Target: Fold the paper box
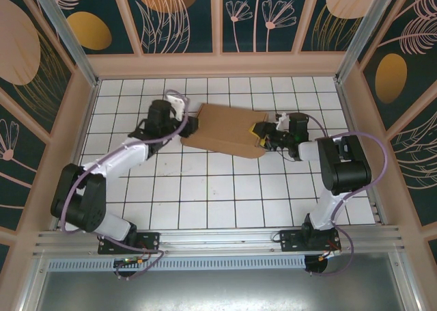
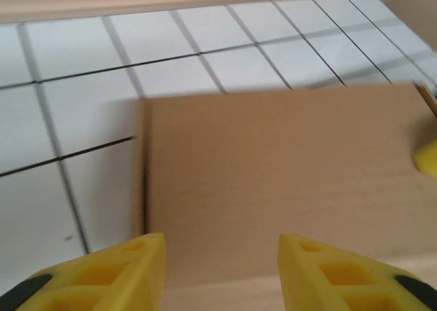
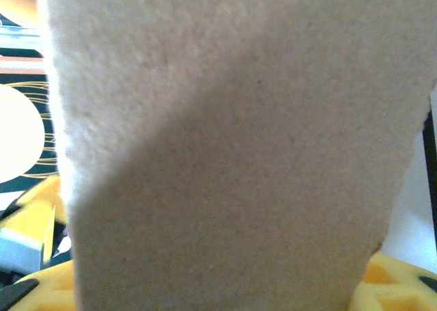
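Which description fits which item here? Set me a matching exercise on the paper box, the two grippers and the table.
Items:
1. paper box
2. left gripper
3. right gripper
4. table

Descriptions:
A. white tiles with dark grid lines
B. at the box's right end
C. plain brown cardboard, lying between the two grippers
D. jaws apart, at the box's left edge

Pairs: 1-C, 2-D, 3-B, 4-A

Matt cardboard paper box (image 1: 229,130) (fibrous)
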### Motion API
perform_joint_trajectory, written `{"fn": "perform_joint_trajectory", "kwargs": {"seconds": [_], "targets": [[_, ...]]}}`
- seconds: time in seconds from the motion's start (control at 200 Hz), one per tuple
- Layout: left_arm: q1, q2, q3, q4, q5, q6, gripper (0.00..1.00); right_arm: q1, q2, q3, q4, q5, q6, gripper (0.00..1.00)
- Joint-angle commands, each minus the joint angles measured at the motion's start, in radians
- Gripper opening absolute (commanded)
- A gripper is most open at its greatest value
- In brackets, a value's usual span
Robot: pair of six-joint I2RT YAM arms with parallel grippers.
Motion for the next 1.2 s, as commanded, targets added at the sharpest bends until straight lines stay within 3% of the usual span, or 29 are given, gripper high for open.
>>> {"fn": "perform_joint_trajectory", "kwargs": {"seconds": [0.0, 0.185, 0.38, 0.53, 0.696, 0.786, 0.986, 1.196], "targets": [[-0.047, -0.006, -0.071, 0.041, -0.084, 0.224, 0.47, 0.002, -0.030, -0.019, 0.000, -0.032, 0.008, 0.42], [-0.139, -0.027, -0.114, 0.051, -0.044, 0.590, 0.54, 0.003, -0.020, -0.027, 0.030, -0.046, 0.026, 0.42], [-0.141, 0.041, -0.077, 0.053, -0.020, 0.701, 0.54, 0.005, -0.015, -0.029, 0.037, -0.057, 0.035, 0.42], [-0.153, 0.107, -0.060, 0.064, -0.062, 0.775, 0.53, 0.010, -0.008, -0.029, 0.042, -0.061, 0.037, 0.41], [-0.175, 0.162, -0.060, 0.108, -0.067, 0.786, 0.53, 0.018, 0.000, -0.037, 0.060, -0.071, 0.049, 0.41], [-0.191, 0.198, -0.054, 0.140, -0.124, 0.799, 0.50, 0.022, 0.005, -0.041, 0.066, -0.079, 0.054, 0.41], [-0.230, 0.268, -0.135, 0.452, -0.334, 0.873, 0.39, 0.040, 0.012, -0.052, 0.100, -0.108, 0.081, 0.40], [-0.259, 0.347, -0.223, 0.823, -0.452, 0.997, 0.39, 0.065, 0.026, -0.070, 0.170, -0.146, 0.145, 0.35]]}}
